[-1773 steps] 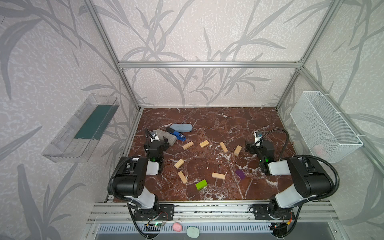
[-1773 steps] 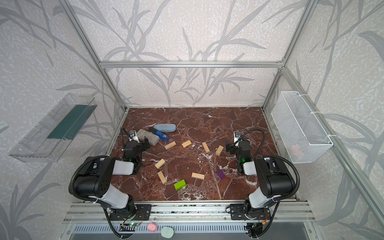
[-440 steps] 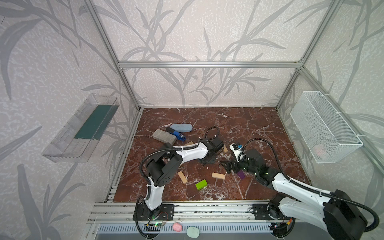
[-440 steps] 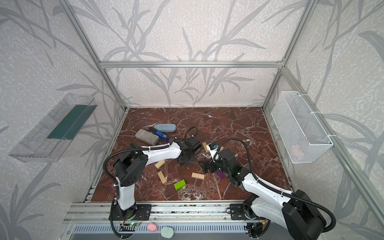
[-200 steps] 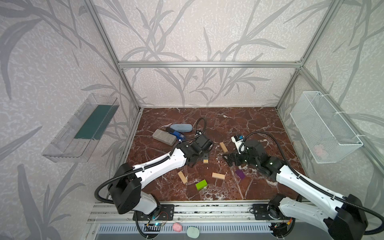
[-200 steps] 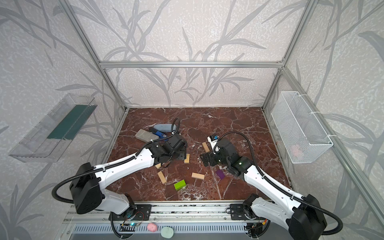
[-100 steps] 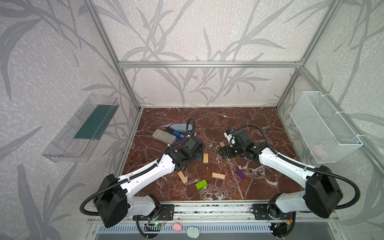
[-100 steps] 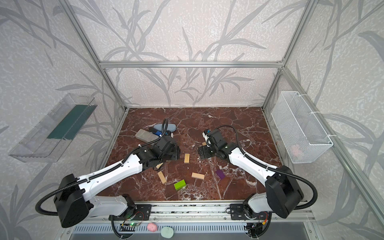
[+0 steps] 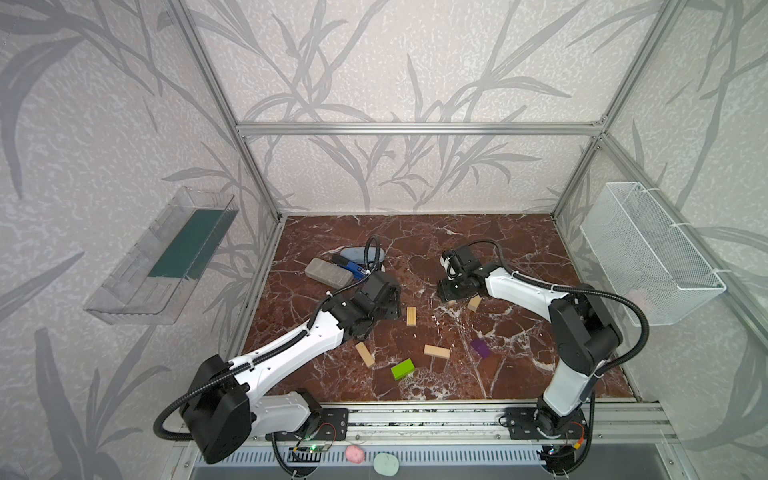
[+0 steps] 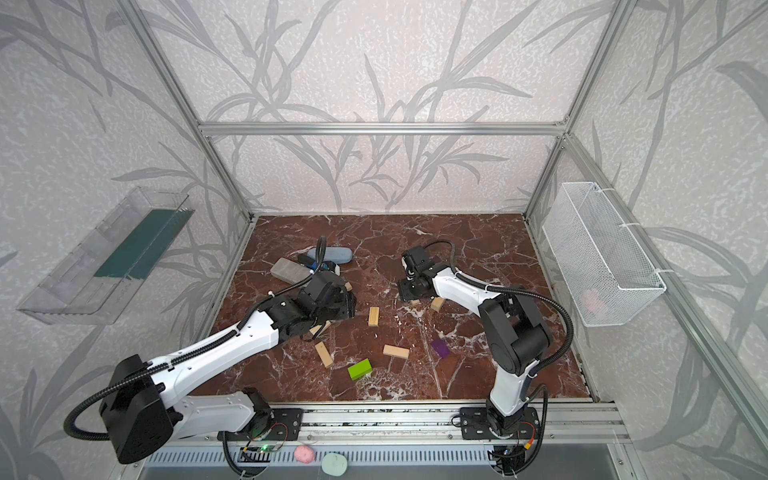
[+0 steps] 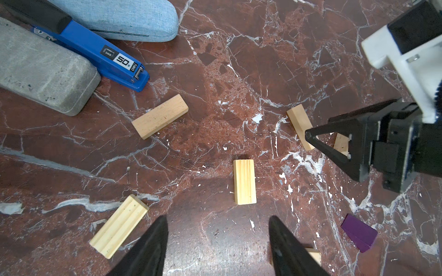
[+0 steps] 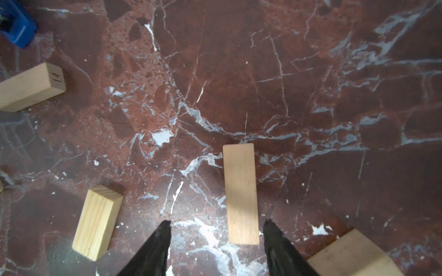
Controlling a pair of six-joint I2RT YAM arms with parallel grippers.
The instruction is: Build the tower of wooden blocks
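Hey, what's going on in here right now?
No tower yet: the pale wood blocks, the green block and the purple block all lie loose on the marble floor. The right gripper hovers above one wood block, jaws open, not gripping. The left gripper hovers open and empty near another block.

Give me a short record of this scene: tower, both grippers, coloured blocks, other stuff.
tower: none yet, no stack visible
left gripper: open, empty, central wood block just ahead
right gripper: open, tips still above second wood block
coloured blocks: green block and purple block, loose on floor
other: blue stapler, grey case, blue-grey case
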